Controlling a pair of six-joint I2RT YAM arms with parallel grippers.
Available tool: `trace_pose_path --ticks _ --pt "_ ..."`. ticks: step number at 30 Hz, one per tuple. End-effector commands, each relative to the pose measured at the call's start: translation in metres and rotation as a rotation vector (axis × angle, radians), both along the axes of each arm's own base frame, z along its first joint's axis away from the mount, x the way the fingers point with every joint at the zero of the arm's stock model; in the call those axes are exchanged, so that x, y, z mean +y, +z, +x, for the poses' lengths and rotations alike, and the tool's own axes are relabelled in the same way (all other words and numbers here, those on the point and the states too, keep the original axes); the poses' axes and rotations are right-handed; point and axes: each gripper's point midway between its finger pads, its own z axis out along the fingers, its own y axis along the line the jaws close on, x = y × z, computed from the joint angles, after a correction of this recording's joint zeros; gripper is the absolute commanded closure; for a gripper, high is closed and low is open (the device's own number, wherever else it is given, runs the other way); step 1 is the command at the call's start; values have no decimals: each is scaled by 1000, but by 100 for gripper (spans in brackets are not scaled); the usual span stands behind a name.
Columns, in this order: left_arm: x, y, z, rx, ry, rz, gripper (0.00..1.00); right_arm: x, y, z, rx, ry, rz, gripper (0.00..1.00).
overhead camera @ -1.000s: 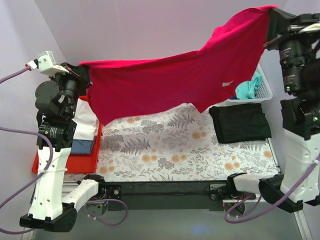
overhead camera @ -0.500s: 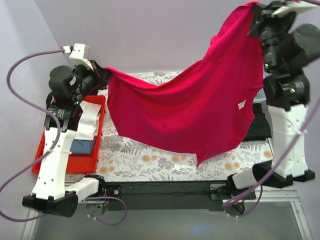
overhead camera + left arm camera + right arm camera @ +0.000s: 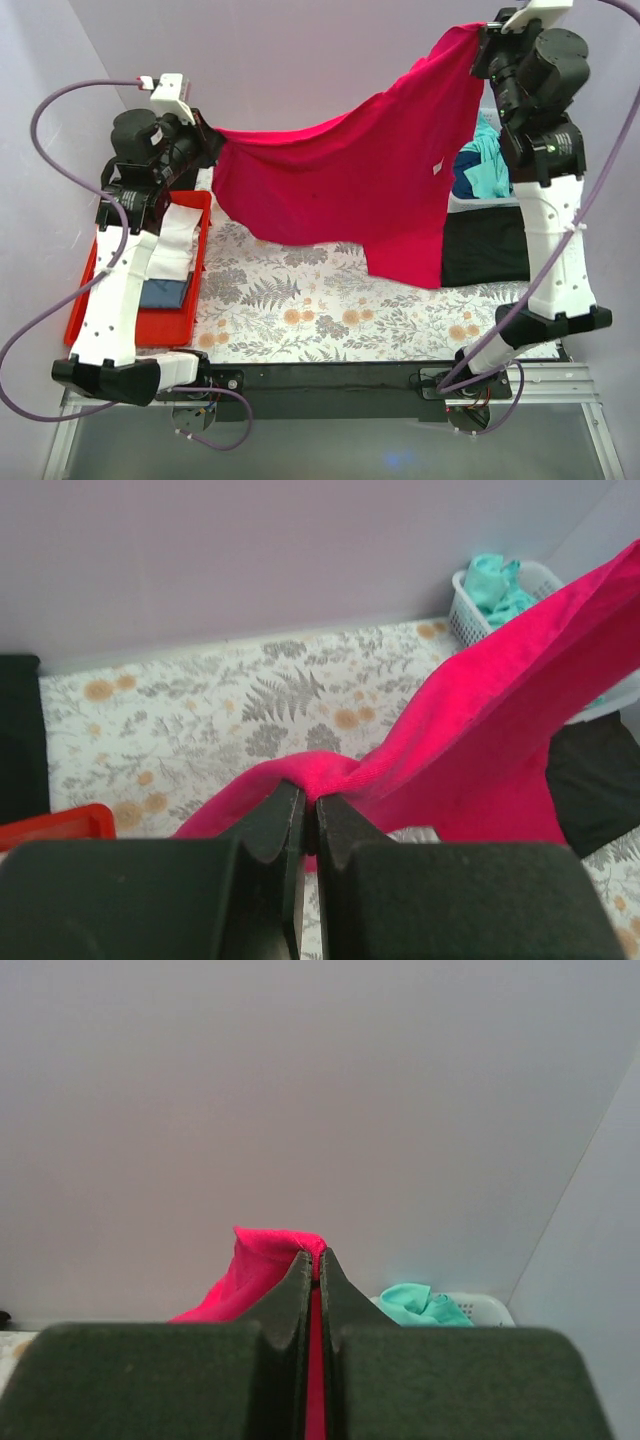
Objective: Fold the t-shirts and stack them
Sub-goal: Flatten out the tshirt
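1. Pale lilac walls close in a table laid with a flower-and-fern cover (image 3: pixel 320 300). A red tray (image 3: pixel 150 325) sits at its left edge and a white basket (image 3: pixel 545 580) at the far right.
2. The crimson t-shirt (image 3: pixel 350 190) hangs in the air between the two arms, rising from left to right. Its small white label (image 3: pixel 437 169) shows, and one corner droops low at right of centre; whether it touches the cover I cannot tell.
3. The left gripper (image 3: pixel 310 805) has its jaws pressed together on a bunched edge of the shirt. The right gripper (image 3: pixel 315 1260), held higher, pinches another edge the same way.
4. A black t-shirt (image 3: pixel 485 250) lies folded at the right, and a teal one (image 3: pixel 492 172) sits in the basket.
5. This looks like the spreading step, before any fold. The next move calls for lowering both arms together with the cloth taut, so the shirt lands flat on bare cover, clear of the black shirt.
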Motion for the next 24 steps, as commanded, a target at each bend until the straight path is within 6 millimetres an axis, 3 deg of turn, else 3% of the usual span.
trace_pose_path --ticks 1,3,4,6,8,13,19,22,24 --pt "15 73 -38 -197 38 5 100 -25 95 -86 -281 0 67 99" --pt "15 82 -48 -217 28 6 100 -26 99 -100 -298 12 73 99" --pt "15 85 -53 -229 27 10 100 -30 108 -118 -328 16 79 99" --pt "16 94 -67 -259 18 6 100 -30 110 -131 -338 33 83 99" --pt "17 100 -76 -277 17 5 100 -35 119 -157 -378 47 89 99" --pt "18 111 -104 -326 1 5 100 -39 122 -195 -417 82 102 99" --pt "23 113 -115 -339 16 26 100 -41 137 -227 -472 124 136 99" --pt "27 116 -117 -348 36 33 100 -40 145 -232 -494 137 139 99" --pt "27 111 -109 -329 41 36 100 -38 144 -225 -488 138 139 99"
